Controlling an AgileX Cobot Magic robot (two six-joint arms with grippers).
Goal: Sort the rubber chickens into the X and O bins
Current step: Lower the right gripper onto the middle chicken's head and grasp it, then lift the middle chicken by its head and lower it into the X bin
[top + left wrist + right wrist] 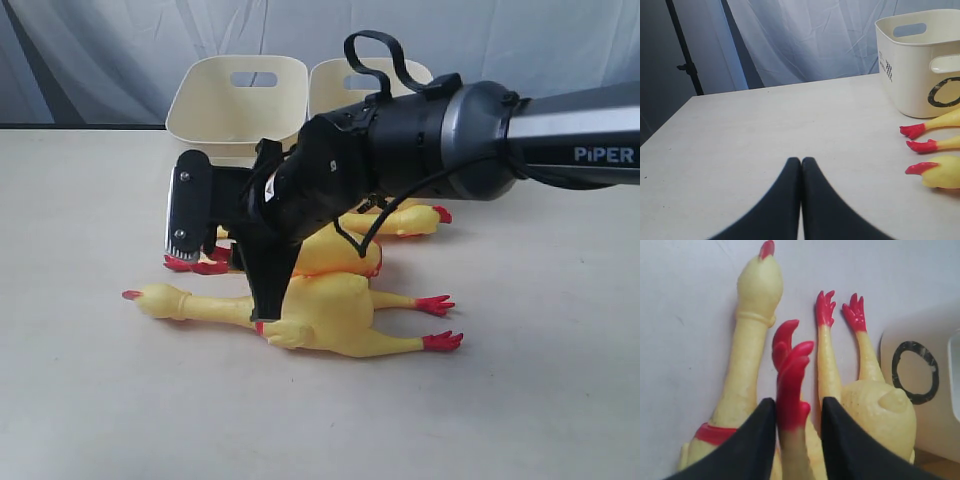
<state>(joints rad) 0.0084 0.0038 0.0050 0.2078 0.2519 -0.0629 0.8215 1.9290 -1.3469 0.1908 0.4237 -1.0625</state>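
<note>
Rubber chickens (320,315) lie clustered on the table (100,400) near the bins (237,100), none binned yet; right gripper (799,407) straddles one red-footed leg (790,390), fingers half-closed, hold unconfirmed, the thin leg likely chosen as a handle; left gripper (801,165) pinched shut, empty, parked aside.

Three yellow rubber chickens lie on one counter (90,400): the large front chicken (320,315) at lower centre, the middle chicken (335,255) just above it, and the rear chicken (405,220) right of centre. Two cream bins stand at upper centre, the left bin (225,110) and the right bin (328,92). One black O mark (941,92) shows. One black arm (420,140) crosses the frame.
</note>
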